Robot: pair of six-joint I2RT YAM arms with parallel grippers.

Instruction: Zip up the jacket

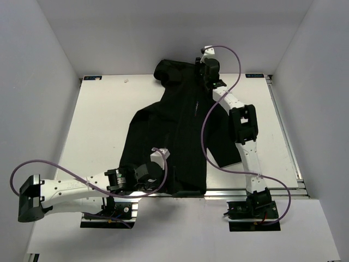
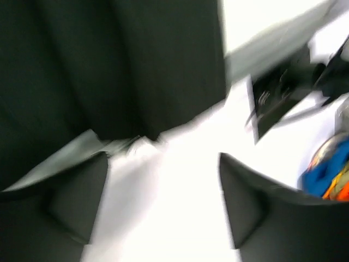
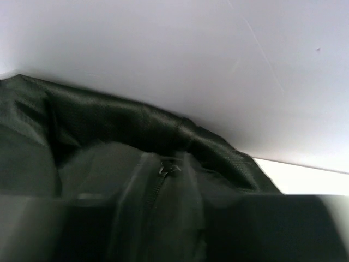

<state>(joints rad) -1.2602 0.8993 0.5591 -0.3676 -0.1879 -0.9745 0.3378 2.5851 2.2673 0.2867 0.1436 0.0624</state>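
The table [image 1: 98, 125] bore the jacket [image 1: 174, 131] flat, hem just ahead of the left gripper [image 2: 163, 166], jaws released. The right gripper [image 1: 206, 70] sat at the collar, grip impossible to tell, zipper top [image 3: 166, 170] just ahead.

white table [image 1: 98, 131], pale grey walls [image 1: 38, 65]

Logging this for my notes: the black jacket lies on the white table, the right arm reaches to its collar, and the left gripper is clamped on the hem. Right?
No. The left gripper is open near the jacket hem, gripping nothing; the left wrist view shows bare table between its fingers. The rest is right.
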